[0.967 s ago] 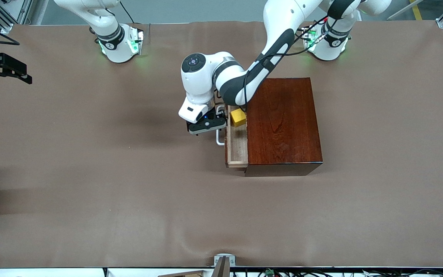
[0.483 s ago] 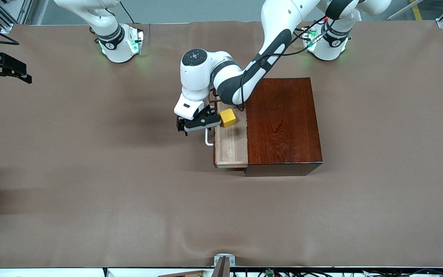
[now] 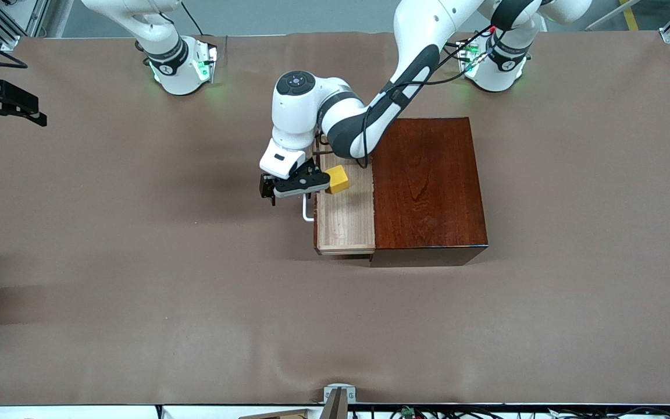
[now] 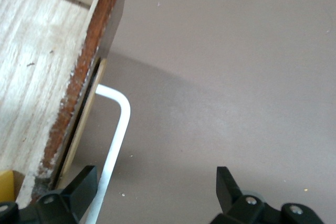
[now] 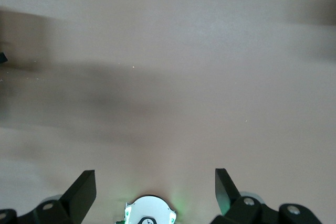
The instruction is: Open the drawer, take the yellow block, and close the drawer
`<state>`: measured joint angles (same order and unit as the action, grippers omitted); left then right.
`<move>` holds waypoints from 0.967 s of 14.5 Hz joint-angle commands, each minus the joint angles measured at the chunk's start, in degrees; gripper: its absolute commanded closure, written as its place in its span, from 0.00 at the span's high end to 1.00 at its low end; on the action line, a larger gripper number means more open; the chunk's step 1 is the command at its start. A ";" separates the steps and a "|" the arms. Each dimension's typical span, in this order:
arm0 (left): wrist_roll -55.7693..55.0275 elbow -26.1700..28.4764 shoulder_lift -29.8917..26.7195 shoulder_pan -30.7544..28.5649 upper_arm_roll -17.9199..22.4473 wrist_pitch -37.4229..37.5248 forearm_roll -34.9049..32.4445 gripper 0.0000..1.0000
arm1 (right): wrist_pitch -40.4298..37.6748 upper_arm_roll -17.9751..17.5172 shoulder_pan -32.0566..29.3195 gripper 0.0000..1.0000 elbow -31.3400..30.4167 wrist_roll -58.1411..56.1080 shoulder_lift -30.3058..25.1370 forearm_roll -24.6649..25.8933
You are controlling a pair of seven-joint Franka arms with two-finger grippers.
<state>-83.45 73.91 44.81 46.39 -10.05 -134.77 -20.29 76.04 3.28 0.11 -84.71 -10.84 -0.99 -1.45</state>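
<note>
1. Black fingers (image 4: pixel 79 187) of the left gripper (image 3: pixel 293 186) stand spread wide apart and clamp nothing. The white U-shaped handle (image 4: pixel 118 129) runs between them, close against one finger, with a broad gap to the other.
2. In the front view the left gripper sits low, right in front of the drawer (image 3: pixel 344 218), over the end of the handle (image 3: pixel 307 210) that lies farther from the camera.
3. In the left wrist view, the drawer's front panel shows a reddish-brown edge (image 4: pixel 100 61), with the pale wood floor of the tray (image 4: pixel 37 77) on the inner side of it.
4. The drawer stands well out of the dark reddish-brown box (image 3: pixel 428 180), toward the right arm's end of the table (image 3: pixel 137 262).
5. The yellow block (image 3: pixel 338 178) lies inside the tray, at the end farther from the camera, just beside the drawer front and the left gripper. A yellow corner of it (image 4: pixel 8 182) peeks into the left wrist view.
6. The right arm waits. The right gripper (image 3: pixel 6 105) hangs over the table's edge at its own end, well apart from the box. Its fingers (image 5: pixel 81 187) are wide open and empty, with brown table cover and the arm's green-lit base (image 5: pixel 149 211) below them.
</note>
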 commanded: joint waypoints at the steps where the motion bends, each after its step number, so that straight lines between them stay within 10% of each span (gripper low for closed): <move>1: 3.63 -1.49 -1.12 -0.07 0.47 2.22 -0.27 1.00 | 0.07 0.06 -0.81 1.00 -0.11 -0.15 0.11 0.04; 14: 35.76 0.18 -27.39 -18.33 -0.05 36.31 1.04 1.00 | 3.14 -0.21 -1.16 1.00 2.70 -0.06 6.97 -0.66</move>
<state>-54.62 71.79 21.59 32.09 -9.35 -102.31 -20.29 79.35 3.58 -0.85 -83.73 -10.85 5.44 -1.51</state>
